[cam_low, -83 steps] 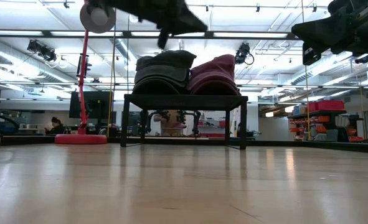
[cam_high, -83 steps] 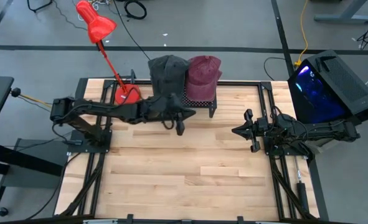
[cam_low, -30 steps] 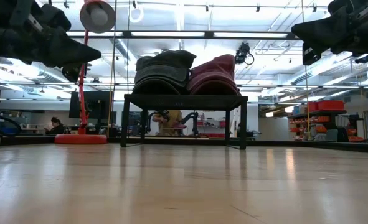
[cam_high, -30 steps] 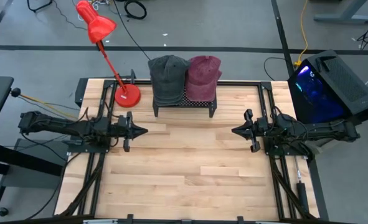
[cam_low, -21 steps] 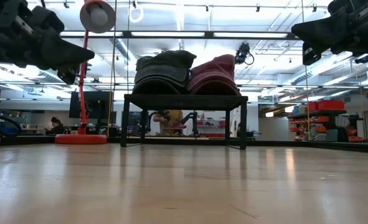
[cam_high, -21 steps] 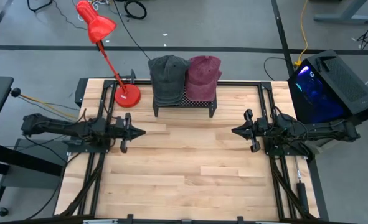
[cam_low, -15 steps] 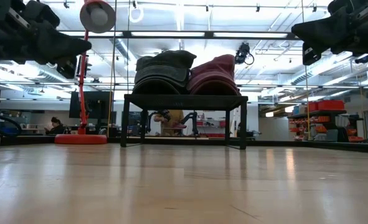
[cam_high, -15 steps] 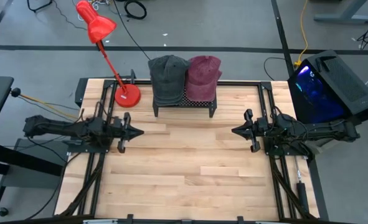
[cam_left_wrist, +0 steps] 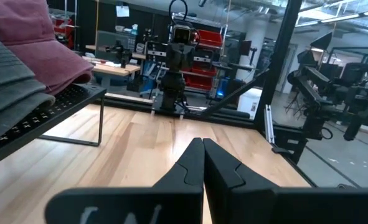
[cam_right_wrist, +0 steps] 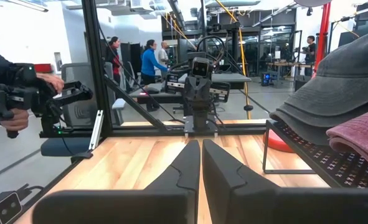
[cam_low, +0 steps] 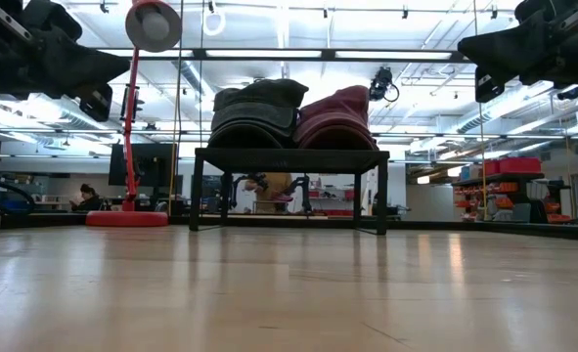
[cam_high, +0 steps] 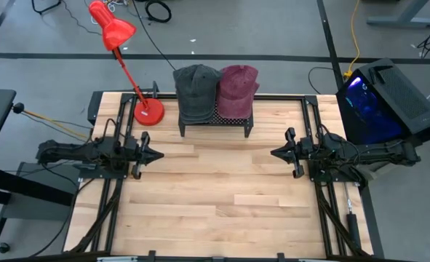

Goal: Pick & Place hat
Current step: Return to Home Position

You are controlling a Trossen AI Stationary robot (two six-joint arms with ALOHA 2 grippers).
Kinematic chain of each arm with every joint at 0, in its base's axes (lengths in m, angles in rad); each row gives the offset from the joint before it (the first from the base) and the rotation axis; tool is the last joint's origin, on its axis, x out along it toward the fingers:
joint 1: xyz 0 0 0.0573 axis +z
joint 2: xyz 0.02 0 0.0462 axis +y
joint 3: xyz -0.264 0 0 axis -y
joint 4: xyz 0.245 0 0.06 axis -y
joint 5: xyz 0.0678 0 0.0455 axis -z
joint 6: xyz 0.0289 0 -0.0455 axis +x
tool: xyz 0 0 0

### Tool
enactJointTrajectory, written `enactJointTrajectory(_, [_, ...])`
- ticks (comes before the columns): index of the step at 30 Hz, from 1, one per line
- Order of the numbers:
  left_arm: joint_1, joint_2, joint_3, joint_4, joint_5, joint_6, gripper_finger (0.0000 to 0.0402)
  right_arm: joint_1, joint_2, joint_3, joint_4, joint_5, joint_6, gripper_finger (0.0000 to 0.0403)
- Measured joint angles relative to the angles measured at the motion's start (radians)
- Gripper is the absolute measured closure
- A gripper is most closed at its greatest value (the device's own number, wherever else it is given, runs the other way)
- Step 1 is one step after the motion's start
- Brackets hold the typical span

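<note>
My left gripper: fingers pressed together, empty, at the left side of the pale wooden table. Stack of dark grey fabric caps: on black mesh shelf, beside maroon fabric cap. Homing: I'd retract level, clear of the shelf. Right gripper: closed, parked opposite.

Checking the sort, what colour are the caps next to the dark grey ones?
The caps are maroon, clearest in the high view.

Left gripper, fingers pressed together, hangs above the bench; maroon cap and grey cap sit on the shelf.
</note>
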Motion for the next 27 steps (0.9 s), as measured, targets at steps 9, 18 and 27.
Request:
enactJointTrajectory(9, [0.0,-0.012,0.0,-0.056,0.009,0.019,0.0401,0.0,0.0,0.0,0.0,0.0,0.0,0.038])
enactJointTrajectory(18, [0.0,-0.011,0.0,-0.083,0.042,0.02,0.04,0.0,0.0,0.0,0.0,0.0,0.0,0.038])
enactJointTrajectory(27, [0.0,0.008,0.0,-0.085,0.023,-0.039,0.0376,0.0,0.0,0.0,0.0,0.0,0.0,0.038])
